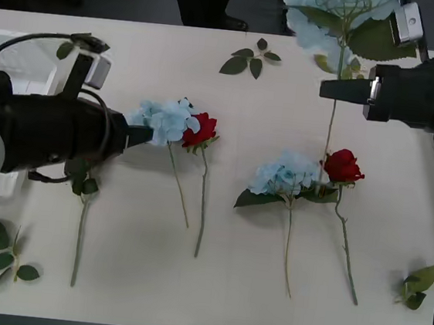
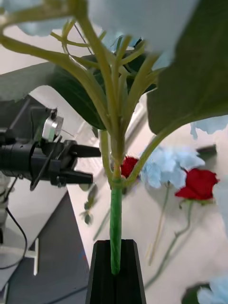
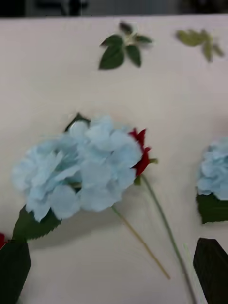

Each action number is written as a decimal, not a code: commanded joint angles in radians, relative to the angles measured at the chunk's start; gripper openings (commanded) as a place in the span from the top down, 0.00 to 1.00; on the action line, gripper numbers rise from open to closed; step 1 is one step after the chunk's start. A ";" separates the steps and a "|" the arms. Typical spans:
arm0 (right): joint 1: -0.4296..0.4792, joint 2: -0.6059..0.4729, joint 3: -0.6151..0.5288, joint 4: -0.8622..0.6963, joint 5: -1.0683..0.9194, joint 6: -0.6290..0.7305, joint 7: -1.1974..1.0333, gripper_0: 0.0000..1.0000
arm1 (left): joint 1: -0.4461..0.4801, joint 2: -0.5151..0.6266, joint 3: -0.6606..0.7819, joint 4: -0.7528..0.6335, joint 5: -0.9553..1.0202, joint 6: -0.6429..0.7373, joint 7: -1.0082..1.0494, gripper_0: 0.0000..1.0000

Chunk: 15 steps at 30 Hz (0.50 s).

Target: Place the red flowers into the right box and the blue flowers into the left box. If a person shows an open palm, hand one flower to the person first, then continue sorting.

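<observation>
R gripper [image 1: 327, 89] pinches blue flower [image 1: 337, 16] stem, long axis near-far, head far, cut off by frame. L gripper [image 1: 144, 134] fingers spread over blue/red pair [image 1: 176, 122].

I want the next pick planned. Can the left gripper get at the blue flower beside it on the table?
Probably yes. The left gripper is open with its fingertips right at the blue flower; nothing sits between them. A red flower touches its far side and might get nudged.
</observation>
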<state>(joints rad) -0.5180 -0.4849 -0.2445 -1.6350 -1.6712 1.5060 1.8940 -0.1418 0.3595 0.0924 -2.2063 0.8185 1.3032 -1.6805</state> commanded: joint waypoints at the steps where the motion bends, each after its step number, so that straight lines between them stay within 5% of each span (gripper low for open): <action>1: -0.031 -0.009 0.083 -0.026 -0.068 -0.101 -0.030 1.00 | -0.013 0.032 0.055 0.030 0.292 -0.079 -0.150 0.00; 8: -0.042 -0.008 0.123 -0.039 -0.088 -0.174 -0.033 1.00 | -0.012 0.025 0.058 0.135 0.613 -0.119 -0.412 0.00; 15: -0.040 -0.009 0.123 -0.039 -0.090 -0.168 -0.033 1.00 | 0.010 -0.036 -0.134 0.237 0.732 -0.348 -0.634 0.00</action>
<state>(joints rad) -0.5308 -0.4846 -0.1151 -1.6363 -1.7503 1.3362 1.8938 -0.1453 0.3579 0.0174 -1.9758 1.5278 1.0113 -2.2125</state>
